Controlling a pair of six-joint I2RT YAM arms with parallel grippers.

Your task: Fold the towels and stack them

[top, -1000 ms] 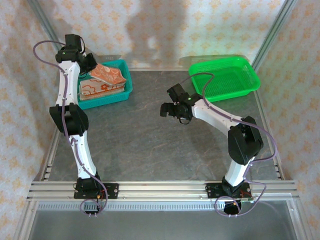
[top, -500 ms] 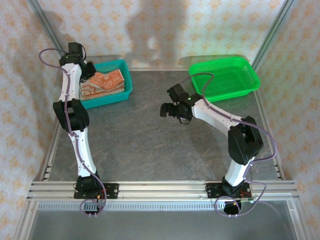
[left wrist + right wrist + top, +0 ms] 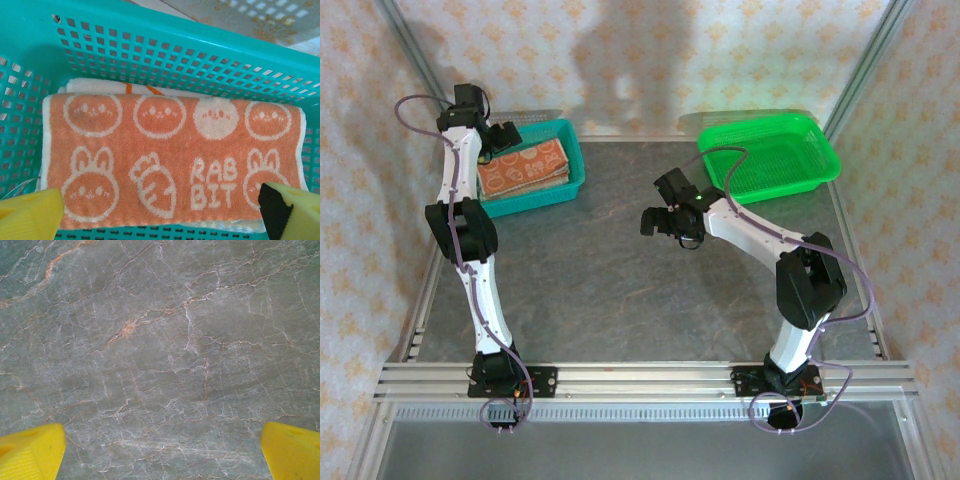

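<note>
Top view: left hand (image 3: 498,138) hangs over the teal basket (image 3: 576,170) where the towels (image 3: 525,168) sit stacked. Right hand (image 3: 655,222) is over the bare surface (image 3: 620,300), green basket (image 3: 825,165) far right

Left wrist gives the close-up: orange RABBIT towel (image 3: 170,160) on top, fingers (image 3: 30,215) spread wide, holding nothing

Right wrist: fingers (image 3: 30,452) wide too, above grey veined stone

The towels (image 3: 523,167) lie stacked in a basket (image 3: 535,203) on the table (image 3: 610,300). Right of that basket hangs the right hand (image 3: 651,222); farther right sits another basket (image 3: 770,158).
</note>
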